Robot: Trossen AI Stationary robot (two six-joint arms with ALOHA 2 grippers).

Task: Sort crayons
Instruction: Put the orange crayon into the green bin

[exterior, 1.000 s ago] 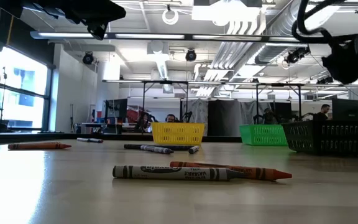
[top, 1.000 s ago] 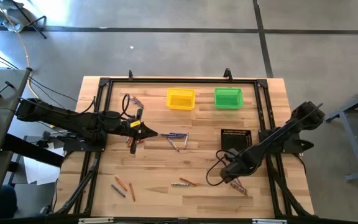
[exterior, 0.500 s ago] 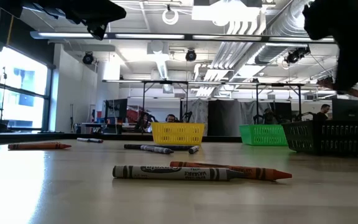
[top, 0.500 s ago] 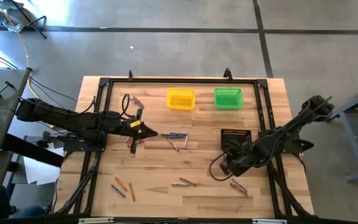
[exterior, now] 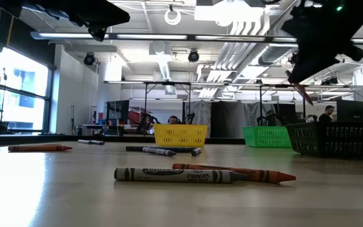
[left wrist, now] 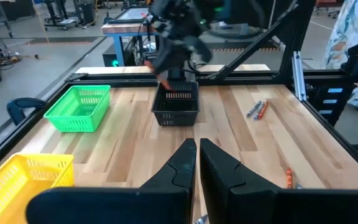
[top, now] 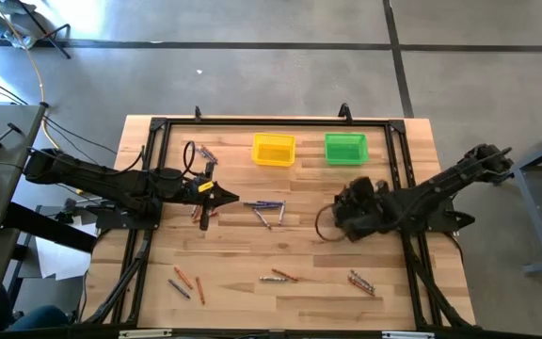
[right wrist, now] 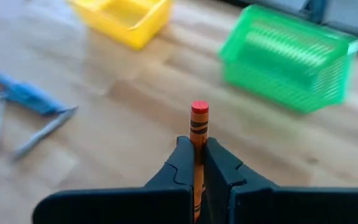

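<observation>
My right hand is pinched shut on one orange-brown wax crayon, tip standing up past my fingers. I carry it raised above the wooden surface, over the black ribbed tray. Ahead sit the green square mesh bin and yellow square mesh bin.

Judgement: the step is carry and drop. Bring the crayon well over the chosen bin before loosening the grip. Which bin suits orange, I cannot tell.

My left hand, fingers closed on nothing, waits near the loose grey-blue crayons.
</observation>
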